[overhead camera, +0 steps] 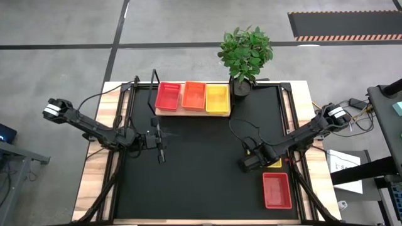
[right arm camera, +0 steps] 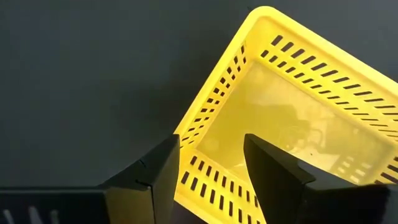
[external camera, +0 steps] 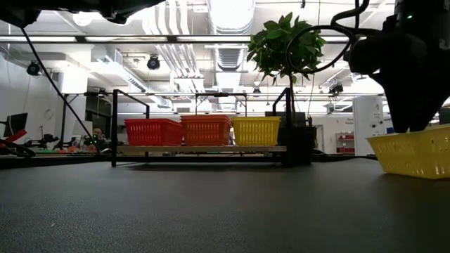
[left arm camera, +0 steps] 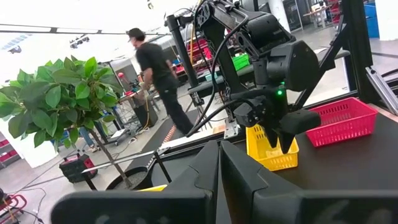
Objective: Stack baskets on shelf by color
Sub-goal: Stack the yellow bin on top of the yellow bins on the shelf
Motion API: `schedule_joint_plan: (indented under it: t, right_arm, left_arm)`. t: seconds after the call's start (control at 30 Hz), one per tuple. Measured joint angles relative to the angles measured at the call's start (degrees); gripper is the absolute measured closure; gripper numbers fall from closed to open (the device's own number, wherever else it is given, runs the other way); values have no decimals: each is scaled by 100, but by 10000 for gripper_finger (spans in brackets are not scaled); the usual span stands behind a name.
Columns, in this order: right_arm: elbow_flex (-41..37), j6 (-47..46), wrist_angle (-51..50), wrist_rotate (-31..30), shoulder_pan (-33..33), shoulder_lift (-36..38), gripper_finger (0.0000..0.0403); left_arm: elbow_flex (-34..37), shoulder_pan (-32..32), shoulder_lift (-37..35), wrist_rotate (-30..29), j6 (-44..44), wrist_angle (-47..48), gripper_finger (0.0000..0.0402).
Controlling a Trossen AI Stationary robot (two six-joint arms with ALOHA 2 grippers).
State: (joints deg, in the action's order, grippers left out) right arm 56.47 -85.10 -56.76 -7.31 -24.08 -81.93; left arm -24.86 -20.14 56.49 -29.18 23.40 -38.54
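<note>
Right hand (right arm camera: 208, 165) sits low over the yellow basket (right arm camera: 292, 124) at about four o'clock on the desk (overhead camera: 201, 182), fingers spread and straddling the basket's near wall, one finger outside and one inside. Nothing is clamped yet; you're at the grasp step for this basket.

Just beyond it, at five o'clock near the desk's edge, lies a red basket (overhead camera: 277, 190), the other piece still loose. The shelf (external camera: 200, 149) stands at twelve o'clock with a red stack (overhead camera: 168, 96), an orange stack (overhead camera: 193, 95) and a yellow stack (overhead camera: 217, 99) side by side, yellow nearest the potted plant (overhead camera: 245, 51).

Your next move, as I judge it: close on that wall squarely, lift, carry toward twelve o'clock and set the basket into the yellow stack. Watch the plant, which leans close to that end of the shelf, and keep the basket level so it nests.

Left hand (overhead camera: 161, 149) waits at nine o'clock above bare desk, holding nothing; its fingers look closed together in the wrist view. A person (left arm camera: 155, 78) walks in the room behind, well away.
</note>
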Motion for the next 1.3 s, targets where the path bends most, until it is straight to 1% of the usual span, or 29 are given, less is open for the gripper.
schedule_joint_plan:
  t: [0.17,0.6,0.67,0.77,1.07,1.17,1.3]
  right_arm:
    - [-2,-63,53,-74,11,-65,232]
    - [52,-4,216,-128,11,-630,235]
    - [52,-4,234,-127,11,-636,244]
    - [50,0,282,-135,11,-616,273]
    - [42,70,544,-139,11,-592,384]
    - [42,94,555,-146,11,-582,392]
    - [42,66,563,-166,11,-516,388]
  left_arm:
    - [2,0,-2,1,0,0,400]
    - [9,0,7,0,-1,9,400]
    - [9,0,7,-1,23,6,400]
    - [9,0,7,-1,98,6,400]
    - [9,0,7,0,98,7,400]
    - [9,0,7,-1,100,9,400]
    - [9,0,9,-1,101,9,400]
